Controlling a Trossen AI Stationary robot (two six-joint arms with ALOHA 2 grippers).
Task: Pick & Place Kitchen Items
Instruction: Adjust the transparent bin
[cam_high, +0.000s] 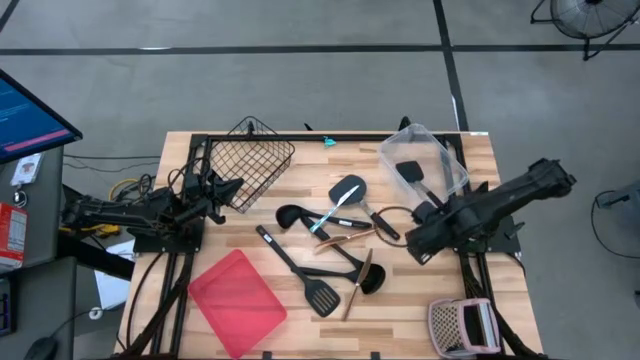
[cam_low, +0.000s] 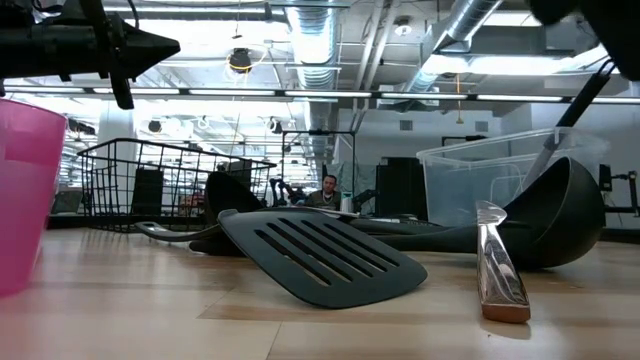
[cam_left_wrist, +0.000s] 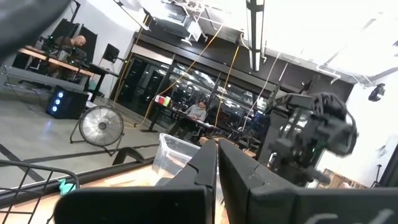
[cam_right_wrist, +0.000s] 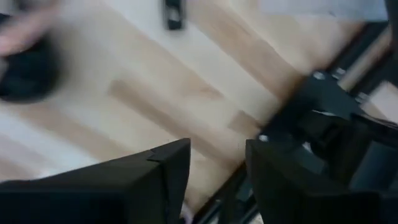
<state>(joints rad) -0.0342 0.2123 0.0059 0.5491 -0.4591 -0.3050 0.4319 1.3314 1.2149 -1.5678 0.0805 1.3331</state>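
Several black utensils lie in a loose heap at the table's middle: a slotted turner (cam_high: 322, 295) (cam_low: 320, 255), a ladle (cam_high: 372, 277) (cam_low: 560, 215), a spoon (cam_high: 292, 214) and a grey spatula (cam_high: 348, 190). Slim silver and copper-coloured cutlery (cam_high: 345, 240) (cam_low: 498, 270) lies among them. One black spatula (cam_high: 412, 172) lies inside a clear plastic bin (cam_high: 425, 158). My left gripper (cam_high: 228, 188) (cam_left_wrist: 217, 168) is shut and empty, held above the table beside the wire basket (cam_high: 255, 160). My right gripper (cam_high: 420, 245) (cam_right_wrist: 217, 168) is open and empty, over bare wood right of the heap.
A deep red bin (cam_high: 238, 298) (cam_low: 25, 190) lies at the near left. The black wire basket stands at the far left, the clear bin at the far right. A pink-and-white grater-like item (cam_high: 462, 325) sits at the near right corner. People sit in the room behind.
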